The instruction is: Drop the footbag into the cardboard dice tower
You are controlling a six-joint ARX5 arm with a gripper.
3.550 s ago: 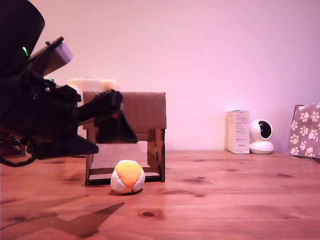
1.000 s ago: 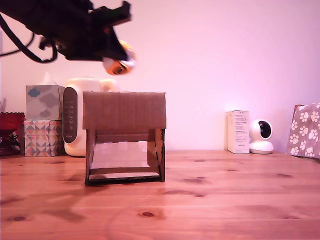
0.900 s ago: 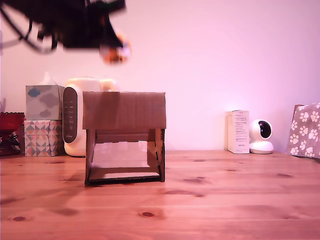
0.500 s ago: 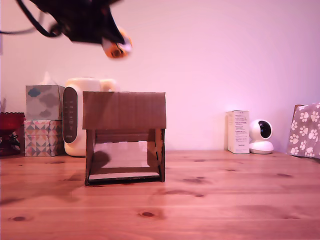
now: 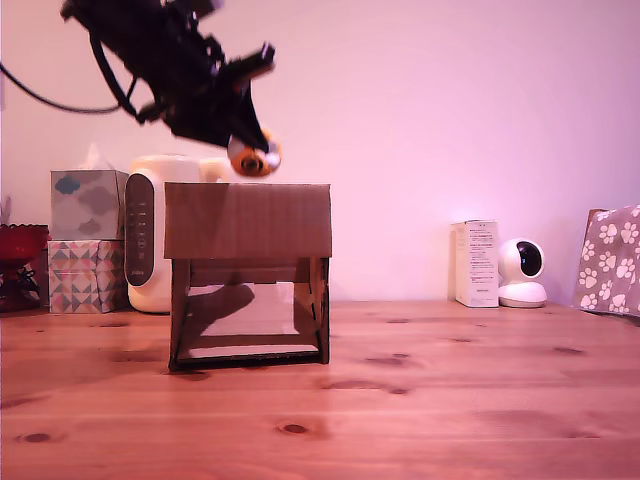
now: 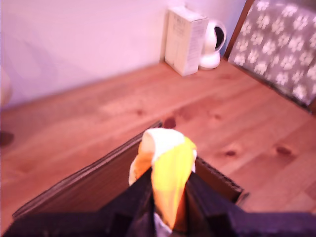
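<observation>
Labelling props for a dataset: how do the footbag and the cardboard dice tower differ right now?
The footbag is a small soft ball of orange, yellow and white panels; the cardboard dice tower is a far larger, plain brown, boxy structure. The footbag is pinched in the gripper above the tower's top edge, while the tower stands on the wooden table. Little is plainly shared.

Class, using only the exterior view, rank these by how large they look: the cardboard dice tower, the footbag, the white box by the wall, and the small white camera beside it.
1. cardboard dice tower
2. white box
3. white camera
4. footbag, partly hidden by the gripper, so its rank against the camera is unsure; the box and camera also stand farther back.
</observation>
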